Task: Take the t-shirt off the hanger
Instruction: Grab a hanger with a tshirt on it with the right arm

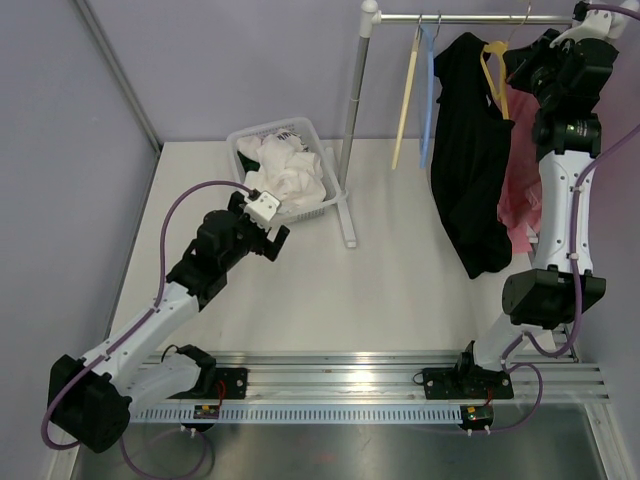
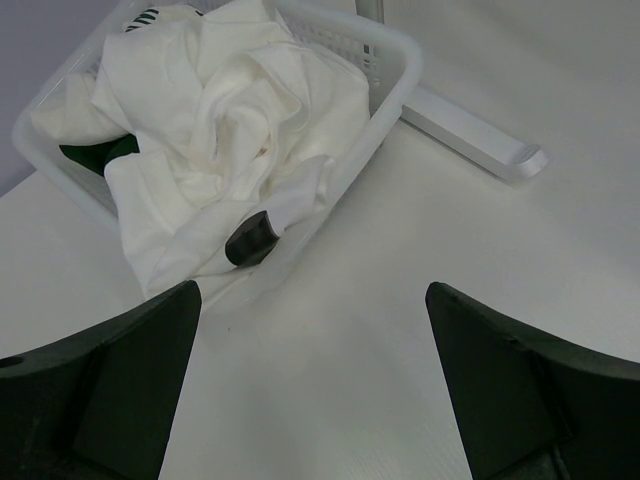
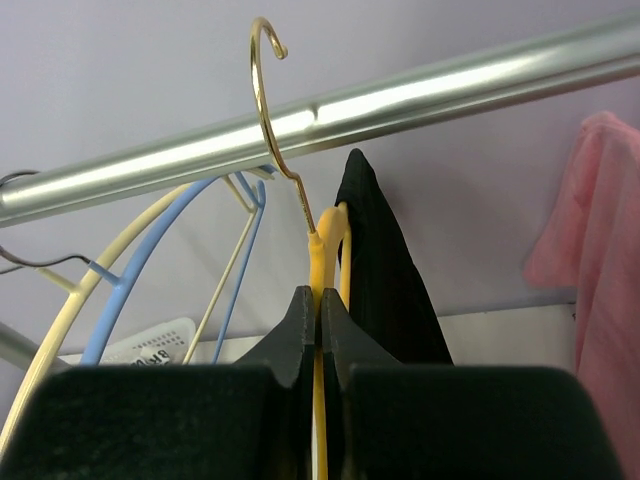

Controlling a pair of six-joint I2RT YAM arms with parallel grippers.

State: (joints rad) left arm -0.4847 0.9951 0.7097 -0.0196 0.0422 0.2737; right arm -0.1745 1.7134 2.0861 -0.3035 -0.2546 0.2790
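A black t-shirt [image 1: 470, 160] droops from a yellow hanger [image 1: 492, 62] just under the rail [image 1: 460, 17] at the back right. My right gripper [image 1: 518, 68] is raised to the rail and shut on the hanger's neck. In the right wrist view the fingertips [image 3: 300, 310] pinch the yellow hanger [image 3: 330, 250] just below its gold hook, which curves up over the rail [image 3: 450, 85]. The black t-shirt [image 3: 375, 260] hangs right behind it. My left gripper [image 1: 278, 240] hovers open over the table beside the basket, holding nothing [image 2: 312, 290].
A white basket [image 1: 300, 128] heaped with white clothes stands at the back left, its rim [image 2: 400, 60] close ahead of the left fingers. The rack's post [image 1: 355, 120] and foot [image 2: 480, 135] stand beside it. Blue [image 1: 430, 90] and cream [image 1: 408, 90] empty hangers and a pink garment [image 1: 520, 180] share the rail.
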